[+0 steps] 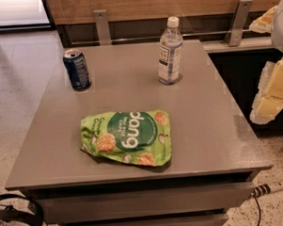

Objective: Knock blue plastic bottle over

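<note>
Camera view shows a big grey table left of the gripper, which hangs off the table's right edge with its yellowish fingers spread wide, holding nothing. A green snack bag lies flat down-left of the fingers. The blue plastic bottle stands upright well left of them, and the dark blue can is farthest left.

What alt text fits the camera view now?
A tall clear bluish plastic bottle with white cap stands upright at the back of a grey table, the robot's pale yellow hand off to its right, not touching it. A dark blue metal can stands back left; a green snack bag lies in front.
</note>
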{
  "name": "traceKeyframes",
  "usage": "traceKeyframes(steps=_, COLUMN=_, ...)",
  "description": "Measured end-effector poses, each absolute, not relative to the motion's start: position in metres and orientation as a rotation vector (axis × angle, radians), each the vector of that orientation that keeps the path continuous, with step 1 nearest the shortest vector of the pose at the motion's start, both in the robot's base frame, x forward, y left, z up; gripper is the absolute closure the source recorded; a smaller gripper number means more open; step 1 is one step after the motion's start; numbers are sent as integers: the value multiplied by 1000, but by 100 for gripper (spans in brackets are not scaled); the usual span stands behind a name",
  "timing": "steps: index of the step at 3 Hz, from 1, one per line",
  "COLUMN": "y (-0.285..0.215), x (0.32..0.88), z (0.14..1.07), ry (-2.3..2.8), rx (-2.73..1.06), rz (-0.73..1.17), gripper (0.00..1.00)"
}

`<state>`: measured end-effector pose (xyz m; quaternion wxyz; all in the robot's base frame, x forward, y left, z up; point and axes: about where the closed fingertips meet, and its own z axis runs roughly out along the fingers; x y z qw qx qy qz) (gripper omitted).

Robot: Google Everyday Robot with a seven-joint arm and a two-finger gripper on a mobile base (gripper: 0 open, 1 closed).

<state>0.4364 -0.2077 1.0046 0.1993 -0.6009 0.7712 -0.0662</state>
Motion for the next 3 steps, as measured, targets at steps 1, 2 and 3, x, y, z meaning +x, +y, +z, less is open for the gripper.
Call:
traceKeyframes(steps=1, y=-208, x=436, z=1005, ry=2157, rx=-1680, rz=-185, gripper=0)
traceKeyframes(steps=2, y=-211, x=441, z=1008, ry=2147, rx=-1655, rz=-181, gripper=0)
traceKeyframes(steps=3, y=-219, x=462, z=1010, ry=2111, rx=-1554, rz=-130, gripper=0)
